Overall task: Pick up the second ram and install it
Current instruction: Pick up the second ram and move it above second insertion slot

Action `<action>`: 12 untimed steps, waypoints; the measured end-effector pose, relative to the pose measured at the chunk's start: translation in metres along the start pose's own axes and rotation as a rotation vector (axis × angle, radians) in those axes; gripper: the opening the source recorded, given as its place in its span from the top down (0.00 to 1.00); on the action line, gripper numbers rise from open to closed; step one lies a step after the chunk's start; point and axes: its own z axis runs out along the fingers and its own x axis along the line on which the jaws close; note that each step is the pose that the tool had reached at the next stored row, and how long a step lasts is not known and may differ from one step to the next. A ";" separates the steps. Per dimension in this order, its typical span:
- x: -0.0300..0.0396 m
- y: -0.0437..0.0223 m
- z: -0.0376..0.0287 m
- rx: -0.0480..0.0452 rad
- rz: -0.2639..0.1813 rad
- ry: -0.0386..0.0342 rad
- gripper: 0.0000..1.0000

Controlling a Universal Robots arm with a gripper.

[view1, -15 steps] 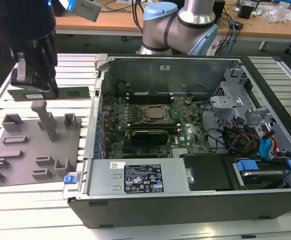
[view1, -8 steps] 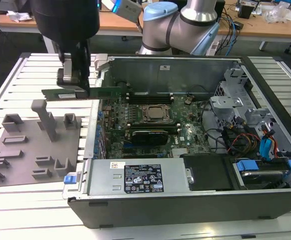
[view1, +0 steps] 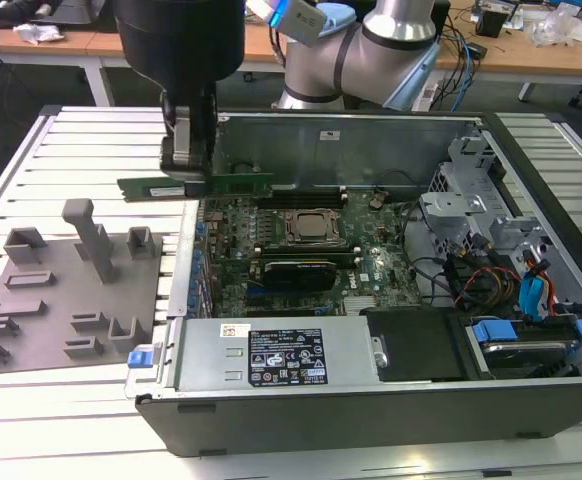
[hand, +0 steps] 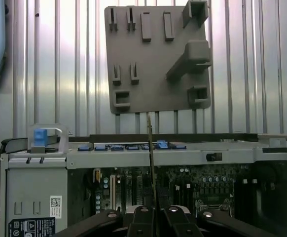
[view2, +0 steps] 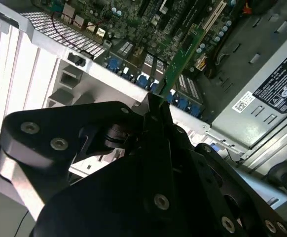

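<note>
Aloft, second ram (view1: 241, 184); below, slatted table (view1: 71, 135); beyond, desks (view1: 531, 57).

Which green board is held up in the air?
The second ram, the narrow stick clamped in the gripper above the case edge; the large motherboard lies inside.

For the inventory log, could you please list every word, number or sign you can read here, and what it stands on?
No text here can be read.
Black-and-white label on the grey metal power-supply box: too small.
White sticker on the case's inner wall: blurred.
White code sticker on that box, in the first wrist view: too small.
Long green ram stick, held in the black gripper: no print discernible.
</note>
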 end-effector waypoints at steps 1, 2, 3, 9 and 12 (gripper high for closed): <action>0.0000 -0.0038 -0.0002 -0.0002 0.000 0.0000 0.86; -0.0001 -0.0095 -0.0005 -0.0005 0.000 0.0000 0.86; -0.0002 -0.0132 -0.0006 -0.0007 0.000 -0.0001 0.86; -0.0004 -0.0334 -0.0017 -0.0025 0.000 0.0001 0.86; -0.0007 -0.0498 -0.0025 -0.0046 0.000 -0.0001 0.86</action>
